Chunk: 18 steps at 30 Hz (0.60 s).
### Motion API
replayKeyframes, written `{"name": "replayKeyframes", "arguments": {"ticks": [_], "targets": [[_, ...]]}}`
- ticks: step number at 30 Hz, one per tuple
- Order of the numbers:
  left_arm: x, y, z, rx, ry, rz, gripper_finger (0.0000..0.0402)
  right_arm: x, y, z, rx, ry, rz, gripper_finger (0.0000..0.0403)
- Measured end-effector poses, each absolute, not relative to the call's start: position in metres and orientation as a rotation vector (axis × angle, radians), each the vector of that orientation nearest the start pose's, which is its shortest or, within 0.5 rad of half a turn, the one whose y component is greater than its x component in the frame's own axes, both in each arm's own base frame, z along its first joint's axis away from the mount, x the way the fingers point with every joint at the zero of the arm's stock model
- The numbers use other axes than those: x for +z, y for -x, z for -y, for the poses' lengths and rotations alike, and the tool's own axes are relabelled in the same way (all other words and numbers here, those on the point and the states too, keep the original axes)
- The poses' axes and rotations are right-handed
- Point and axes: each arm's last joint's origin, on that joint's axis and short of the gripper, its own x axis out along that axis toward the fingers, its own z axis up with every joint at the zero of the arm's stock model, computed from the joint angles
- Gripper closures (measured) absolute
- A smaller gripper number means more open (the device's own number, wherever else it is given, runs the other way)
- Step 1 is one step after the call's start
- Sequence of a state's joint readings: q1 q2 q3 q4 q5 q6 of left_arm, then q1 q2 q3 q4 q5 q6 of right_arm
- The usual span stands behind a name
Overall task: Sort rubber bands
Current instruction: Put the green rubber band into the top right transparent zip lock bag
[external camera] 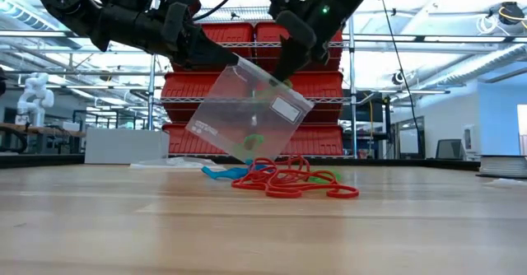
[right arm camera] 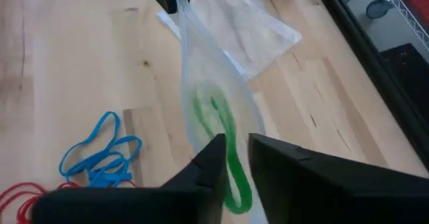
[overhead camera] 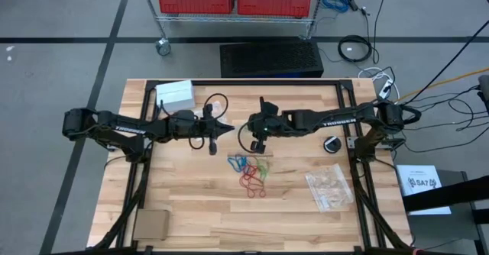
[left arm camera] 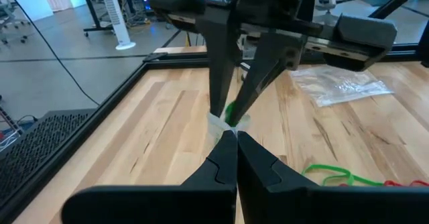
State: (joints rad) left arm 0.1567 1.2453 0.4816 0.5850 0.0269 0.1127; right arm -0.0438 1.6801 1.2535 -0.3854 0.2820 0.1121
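A clear plastic bag (external camera: 239,114) hangs tilted between my two grippers above the table's middle. A green rubber band (right arm camera: 218,117) is inside it. My left gripper (left arm camera: 236,138) is shut on the bag. My right gripper (right arm camera: 231,150) slants down at the bag's mouth, its fingers slightly apart, and the green band runs up between them. Below the bag, red, blue and green rubber bands (overhead camera: 248,171) lie in a loose heap on the wood; the low view shows this heap (external camera: 288,180) too. My left gripper pinches the bag's top edge (left arm camera: 224,125) at one corner between its two shut fingers, coming nearly level from the table's left. The bag hangs tilted below the fingers. Its lower corner (external camera: 247,156) appears clear of the table. My right gripper comes slanting down from the table's right, with its fingertips (right arm camera: 213,153) at the bag's mouth on either side of the green band. I cannot tell whether they touch the band or the bag.
Several more clear bags (overhead camera: 328,188) lie at the right front, and another lies flat (right arm camera: 265,29) beyond the held one. A white box (overhead camera: 174,95) sits far left, a cardboard piece (overhead camera: 150,226) near left, and a black round object (overhead camera: 332,144) at the right.
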Motion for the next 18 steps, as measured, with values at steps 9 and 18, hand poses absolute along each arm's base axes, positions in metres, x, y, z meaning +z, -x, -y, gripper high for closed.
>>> {"name": "replayKeyframes", "arguments": {"ticks": [9,18], "targets": [[0.21,-0.246,-0.038,0.113,-0.094,-0.186,0.0401,0.286,-0.37,0.024,-0.328,0.046,-0.722,0.0265],[0.211,-0.246,-0.038,0.113,-0.095,-0.177,0.0401,0.29,-0.355,0.021,-0.337,0.032,-0.926,0.025]]}}
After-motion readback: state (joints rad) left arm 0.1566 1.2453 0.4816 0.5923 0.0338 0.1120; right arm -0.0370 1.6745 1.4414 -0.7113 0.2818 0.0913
